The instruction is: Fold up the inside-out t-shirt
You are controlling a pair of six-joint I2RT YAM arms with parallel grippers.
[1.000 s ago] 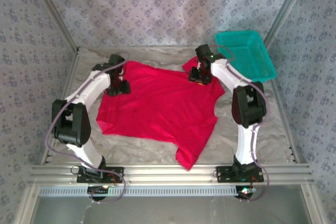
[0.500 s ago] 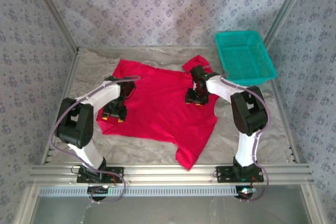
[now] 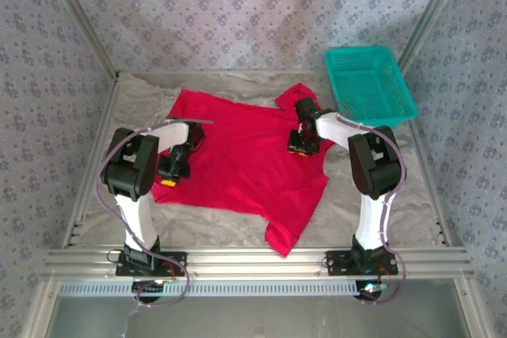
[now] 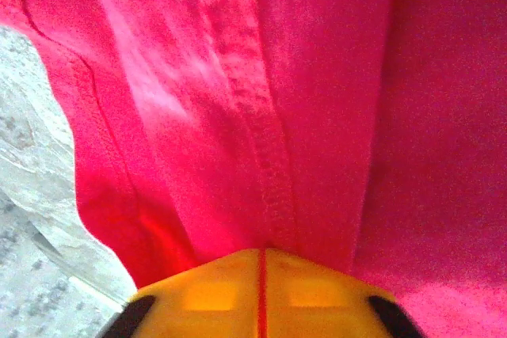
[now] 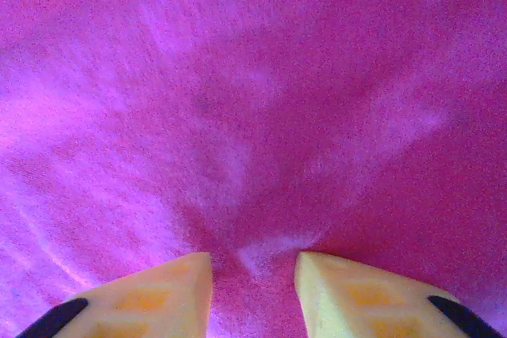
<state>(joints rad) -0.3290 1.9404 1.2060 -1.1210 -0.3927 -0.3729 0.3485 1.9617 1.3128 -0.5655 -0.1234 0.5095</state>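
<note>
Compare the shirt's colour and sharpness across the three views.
Top external: even, soft light, the t-shirt reads true bright red, slightly soft overall. Left wrist: still red, seam stitching crisp, a pale sheen streak at upper left. Right wrist: colour shifts to magenta, cloth blurred, no weave discernible.

Grey-blue floral-patterned walls (image 3: 238,5) on three sides; table (image 3: 412,187) under crinkled pale sheet (aluminium rail (image 3: 253,259) along near edge).

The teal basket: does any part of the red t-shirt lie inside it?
No, the t-shirt lies spread beside the basket, wholly outside its rim.
</note>
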